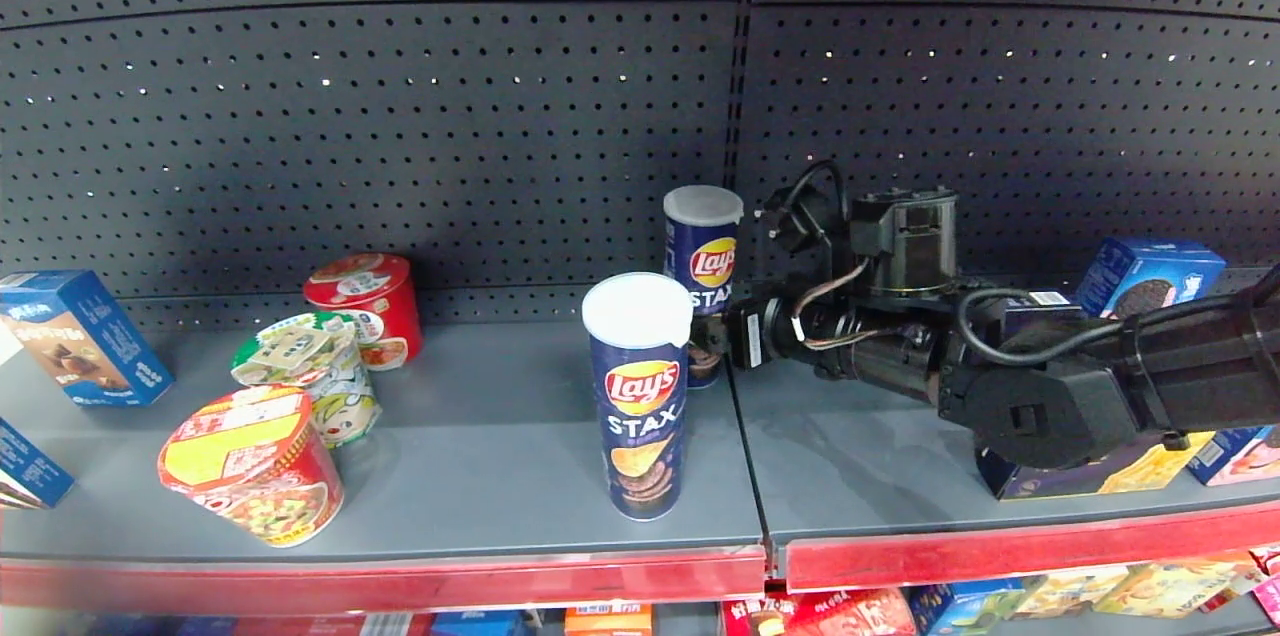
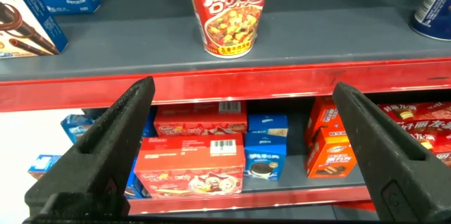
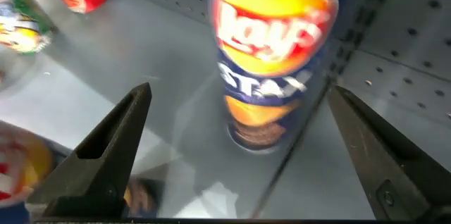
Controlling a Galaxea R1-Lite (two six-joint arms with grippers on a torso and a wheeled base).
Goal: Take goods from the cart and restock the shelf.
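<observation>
Shelf (image 1: 480, 456) partly stocked, both tools spread open

Two tall cylindrical chip cans, glossy dark blue with flat pale plastic lids, were seen upright on the smooth grey metal shelf. The rear can (image 1: 703, 276) stood close to the perforated back panel (image 1: 400, 116), just beside the seam between the two shelf boards. The front can (image 1: 637, 396) stood nearer the red edge strip (image 1: 400, 581), on the same side of that seam.

The right tool (image 3: 239, 91) was held level at the base of the rear can. Its dark wedge-shaped fingers (image 3: 106, 160) were set wide apart, and the can was framed between them with a gap on either side.

The left tool (image 2: 243, 84) was held out in front of the red strip, its fingers likewise parted and nothing gripped. A tapered red noodle cup (image 2: 227, 13) was seen beyond it on the shelf.

Three paper-lidded noodle cups (image 1: 310, 376) were clustered to the left, with blue cardboard boxes (image 1: 85, 336) at the far left edge. A stretch of bare shelf was left between the cups and the front can. To the right, flat boxes (image 1: 1150, 276) were crowded under and behind the right arm.
</observation>
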